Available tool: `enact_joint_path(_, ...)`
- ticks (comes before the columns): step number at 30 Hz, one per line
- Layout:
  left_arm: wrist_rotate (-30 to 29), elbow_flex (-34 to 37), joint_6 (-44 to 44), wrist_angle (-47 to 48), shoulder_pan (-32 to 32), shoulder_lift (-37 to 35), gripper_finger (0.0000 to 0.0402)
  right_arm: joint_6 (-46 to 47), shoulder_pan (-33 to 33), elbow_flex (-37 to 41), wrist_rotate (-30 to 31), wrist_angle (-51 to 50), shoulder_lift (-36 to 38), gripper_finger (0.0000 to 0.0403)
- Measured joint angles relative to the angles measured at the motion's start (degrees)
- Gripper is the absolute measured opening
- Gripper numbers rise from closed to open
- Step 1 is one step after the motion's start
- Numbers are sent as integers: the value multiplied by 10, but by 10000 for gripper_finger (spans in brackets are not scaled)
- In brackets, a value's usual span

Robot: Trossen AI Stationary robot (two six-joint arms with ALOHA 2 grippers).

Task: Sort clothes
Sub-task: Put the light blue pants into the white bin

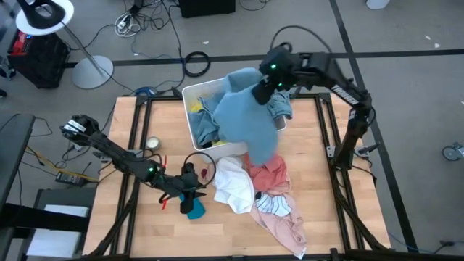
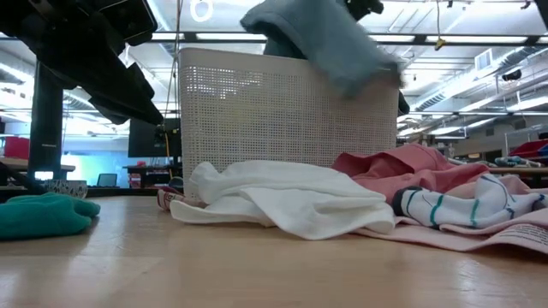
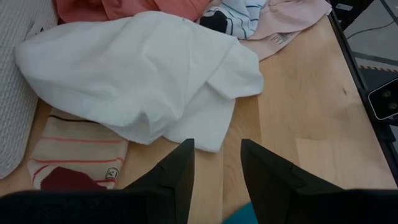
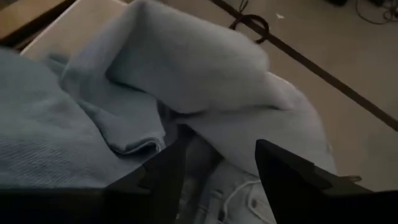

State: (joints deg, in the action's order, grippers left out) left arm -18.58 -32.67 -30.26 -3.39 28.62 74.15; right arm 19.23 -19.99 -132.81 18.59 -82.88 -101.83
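A big light blue garment (image 1: 250, 116) is up over the white bin (image 1: 190, 138), spilling past its near right corner; in the low view its top (image 2: 325, 38) is blurred above the bin (image 2: 282, 103). My right gripper (image 1: 264, 88) is right above it, open (image 4: 217, 146). Yellow and denim clothes (image 1: 203, 119) fill the bin. A white garment (image 1: 232, 185), a coral one (image 1: 270, 170), a striped one (image 1: 274, 205) and a pink one (image 1: 286, 226) lie heaped on the table. My left gripper (image 3: 217, 155) stands open just short of the white garment (image 3: 143, 74), over a teal cloth (image 1: 194, 210). My right gripper's fingers (image 4: 168, 168) stand apart just over a fold of the light blue garment (image 4: 186, 68), coming from above and slanting down. Whether a finger touches the cloth, I cannot tell.
A pink-and-cream striped cloth (image 3: 74, 155) lies by the bin's wall (image 3: 15, 93). A tape roll (image 1: 152, 143) and a black cable loop (image 1: 199, 161) sit near the left arm. Bare wood (image 1: 333, 217) shows at the near right and along the near edge.
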Motion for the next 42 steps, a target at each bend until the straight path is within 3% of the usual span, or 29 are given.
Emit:
enact_joint_path(5, 0, 0, 0, 0, 0, 0, 136, -5, -21, 0, 26, 7, 9, 202)
enact_joint_path(8, 0, 0, 0, -1, 0, 0, 136, -30, -45, 0, 52, 64, 6, 201)
enact_joint_path(14, -1, 0, -2, -2, 0, 0, 136, -32, -94, 0, -31, 286, 1, 200)
enact_joint_path(17, -2, 0, -1, -1, 0, 0, 136, -23, -103, -1, -35, 351, -1, 201)
enact_joint_path(20, -3, 0, 0, 1, 0, 0, 136, -35, -94, 2, -37, 337, -10, 199)
enact_joint_path(22, -4, 0, 2, 1, 0, 0, 136, -46, -81, 20, -42, 275, -11, 197)
enact_joint_path(27, -5, 0, 3, 1, 0, 0, 136, -30, -44, 145, -63, 186, -13, 197)
enact_joint_path(33, -5, 0, 1, -1, 0, 0, 136, -2, -17, 297, -188, 287, -14, 194)
enact_joint_path(36, -5, 0, 1, -3, 0, 0, 136, 7, -18, 338, -186, 326, -12, 194)
enact_joint_path(42, -5, 0, 1, -5, 0, 0, 136, -14, -32, 361, -141, 291, -12, 194)
